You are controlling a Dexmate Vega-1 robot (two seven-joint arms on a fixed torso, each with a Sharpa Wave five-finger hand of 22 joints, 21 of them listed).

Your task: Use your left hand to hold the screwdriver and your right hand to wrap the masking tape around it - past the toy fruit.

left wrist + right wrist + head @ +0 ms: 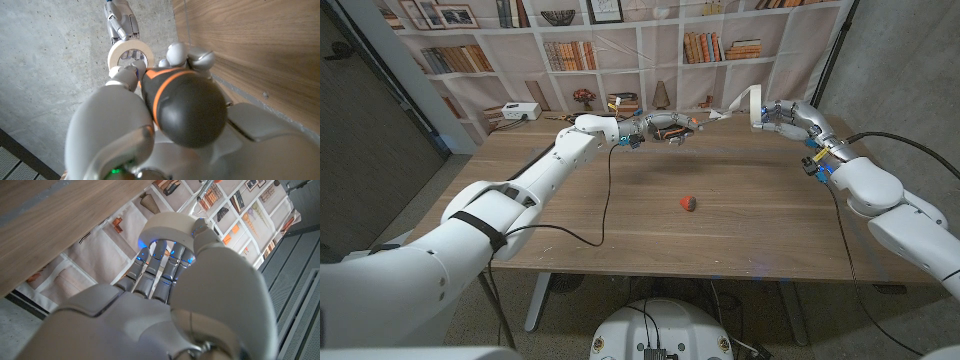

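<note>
Screwdriver [187,107] sits in the left hand [665,128], held above the far part of the table [740,220] at about twelve o'clock from the table's middle. In the left wrist view the fingers [192,56] wrap its black handle with an orange band, the rounded butt end facing the camera; the shaft is hidden beyond the fist.

Off at about two o'clock, the right hand [782,115] holds the masking tape [755,106] up on edge above the far right part of the table. In the right wrist view the pale roll [172,226] is gripped at its rim, fingers [155,272] reaching up behind it and the thumb laid over its near side. A thin strip of tape [730,108] runs from the roll toward the left hand (whether it reaches the screwdriver, I cannot tell). The left wrist view shows the roll [131,52] end-on just past the left hand's fingertips.

The toy fruit [689,204], small and red, lies on the table near its middle, at about six o'clock from the left hand and well apart from both hands. A backdrop printed with bookshelves [620,50] hangs behind the table.
</note>
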